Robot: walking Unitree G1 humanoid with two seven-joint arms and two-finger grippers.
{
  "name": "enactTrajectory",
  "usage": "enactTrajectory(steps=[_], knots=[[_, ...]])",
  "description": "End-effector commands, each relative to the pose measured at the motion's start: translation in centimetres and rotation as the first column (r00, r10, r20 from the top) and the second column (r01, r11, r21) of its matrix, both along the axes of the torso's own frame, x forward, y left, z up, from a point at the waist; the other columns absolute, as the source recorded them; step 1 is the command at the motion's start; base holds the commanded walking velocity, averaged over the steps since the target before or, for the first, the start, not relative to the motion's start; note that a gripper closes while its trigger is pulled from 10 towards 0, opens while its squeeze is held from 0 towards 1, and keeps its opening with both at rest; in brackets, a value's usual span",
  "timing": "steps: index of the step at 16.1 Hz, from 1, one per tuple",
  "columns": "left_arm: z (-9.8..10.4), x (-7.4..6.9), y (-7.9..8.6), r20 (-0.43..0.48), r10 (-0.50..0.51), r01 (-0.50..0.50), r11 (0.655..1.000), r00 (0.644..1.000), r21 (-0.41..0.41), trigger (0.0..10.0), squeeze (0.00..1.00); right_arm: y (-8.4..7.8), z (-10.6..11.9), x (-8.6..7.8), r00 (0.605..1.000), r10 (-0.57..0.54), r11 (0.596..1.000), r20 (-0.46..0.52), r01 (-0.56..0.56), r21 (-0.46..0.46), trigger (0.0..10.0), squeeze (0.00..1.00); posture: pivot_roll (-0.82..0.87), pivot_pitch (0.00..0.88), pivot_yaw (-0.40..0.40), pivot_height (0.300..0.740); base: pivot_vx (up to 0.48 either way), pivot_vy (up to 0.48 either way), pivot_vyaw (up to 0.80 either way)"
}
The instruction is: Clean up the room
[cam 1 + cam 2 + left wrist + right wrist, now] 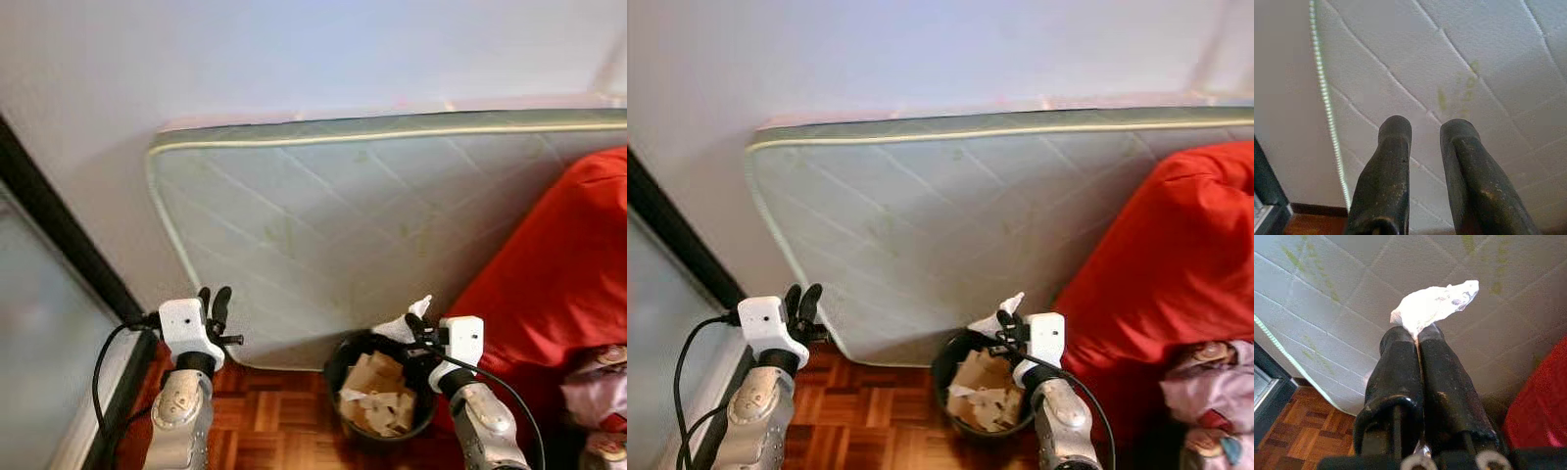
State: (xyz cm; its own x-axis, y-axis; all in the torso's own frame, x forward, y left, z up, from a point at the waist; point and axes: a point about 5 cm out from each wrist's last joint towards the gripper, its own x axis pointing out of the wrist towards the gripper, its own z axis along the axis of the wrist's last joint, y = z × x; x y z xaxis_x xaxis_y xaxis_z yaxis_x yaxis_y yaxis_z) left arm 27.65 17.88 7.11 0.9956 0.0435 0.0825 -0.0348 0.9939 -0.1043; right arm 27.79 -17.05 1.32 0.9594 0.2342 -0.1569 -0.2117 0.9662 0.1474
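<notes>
My right gripper (417, 325) is shut on a crumpled white piece of paper (1435, 306) that sticks out past its fingertips. It hangs just above the rim of a black waste bin (338, 362) on the parquet floor, which holds several brown paper scraps (377, 394). My left gripper (216, 304) is raised at the left, slightly open with nothing between its fingers (1391, 161), pointing at a pale green quilted mattress (372, 235) that leans against the wall.
A red beanbag (558, 284) fills the right side, touching the bin. Pink and patterned cloth (598, 387) lies at the lower right. A dark door frame (69, 250) and a glass panel (39, 333) stand at the left. Parquet floor (274, 416) lies between my arms.
</notes>
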Motion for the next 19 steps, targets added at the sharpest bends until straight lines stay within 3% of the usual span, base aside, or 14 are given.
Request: enactTrajectory(steps=[1,8,19], knots=[[0.04,-0.05,0.36,-0.003,0.010,-0.010,1.000,1.000,0.016,10.0,0.00,0.12,0.26,0.16,1.000,0.000,1.000,0.017,-0.001,0.004,10.0,0.00,-0.01,0.000,0.054,0.740,0.000,0.000,0.00],[-0.06,-0.10,0.22,-0.006,-0.007,0.007,1.000,1.000,0.008,10.0,0.00,0.14,0.13,-0.03,1.000,-0.001,1.000,0.017,0.001,0.001,10.0,0.00,-0.02,0.000,0.063,0.740,0.000,0.000,0.00],[0.09,-0.07,0.20,0.002,-0.010,0.010,1.000,1.000,0.004,10.0,0.00,0.09,0.20,0.03,1.000,0.004,1.000,0.014,-0.004,-0.005,10.0,0.00,-0.02,0.000,0.056,0.740,0.299,0.000,-0.12]])
